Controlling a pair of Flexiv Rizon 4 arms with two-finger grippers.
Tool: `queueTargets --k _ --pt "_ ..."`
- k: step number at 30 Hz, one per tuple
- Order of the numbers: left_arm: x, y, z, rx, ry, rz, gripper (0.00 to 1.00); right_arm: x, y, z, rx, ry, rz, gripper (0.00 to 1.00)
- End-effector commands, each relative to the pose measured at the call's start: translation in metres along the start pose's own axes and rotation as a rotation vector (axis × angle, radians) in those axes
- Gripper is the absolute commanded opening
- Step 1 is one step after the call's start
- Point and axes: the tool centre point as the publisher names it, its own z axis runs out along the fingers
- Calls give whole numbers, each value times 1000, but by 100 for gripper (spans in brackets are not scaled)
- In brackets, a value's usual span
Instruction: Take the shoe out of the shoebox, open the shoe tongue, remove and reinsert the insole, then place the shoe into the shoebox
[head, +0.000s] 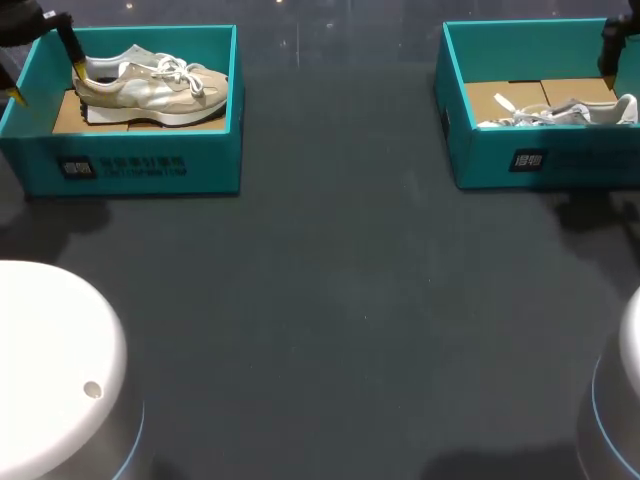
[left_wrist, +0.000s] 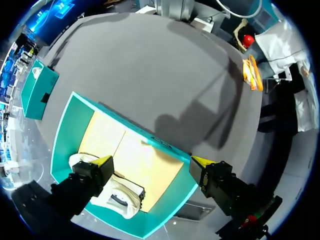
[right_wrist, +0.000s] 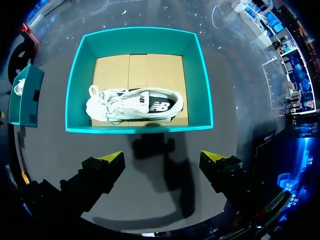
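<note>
Beige shoe (head: 150, 88): upright on its sole in the left-hand box (head: 130, 165), upper left of the head view, heel toward the box's left end, toe toward the right. Not yet lifted out, so the task is judged to be at its first step.

White shoe (head: 565, 112): upright on its sole in the right-hand box (head: 600, 160), upper right of the head view. Both boxes are without lids and open upward on the desk (head: 330, 300), well apart. This is probably so that each arm can come down on its own box without crowding the other. Each shoe rests on a cardboard liner (right_wrist: 150, 65).

Left pincer (head: 45, 80): spread wide at the heel end of the left-hand box. The left wrist view shows one finger inside the box just over the heel and the other outside the box wall. It holds nothing. The placement reads as an approach to the heel, which is the nearest graspable part. Contact with the shoe cannot be confirmed.

Right pincer (right_wrist: 162, 156): spread wide and holding nothing. It hangs over bare desk, short of the right-hand box, with the white shoe ahead of its fingers. It is judged to be waiting or lining up.

Count:
- boxes: two
- shoes: two, one per box
- liners: two
- pincers: two, both unloaded
</note>
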Motion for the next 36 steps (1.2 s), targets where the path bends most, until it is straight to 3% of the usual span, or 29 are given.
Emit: queueTargets --k 1,5,7,26,28,36 --pt "3 30 -12 -13 16 42 100 0 -1 0 -1 -1 0 100" --pt "3 57 -20 -60 33 78 100 0 -1 0 -1 -1 0 100" --pt "1 69 -24 -37 42 128 100 0 -1 0 -1 -1 0 100" --pt "1 69 -24 -37 42 128 100 0 -1 0 -1 -1 0 100" --pt "-3 73 -23 -73 45 149 100 0 -1 0 -1 -1 0 100" --pt "-12 120 -14 -171 38 270 100 0 -1 0 -1 -1 0 100"
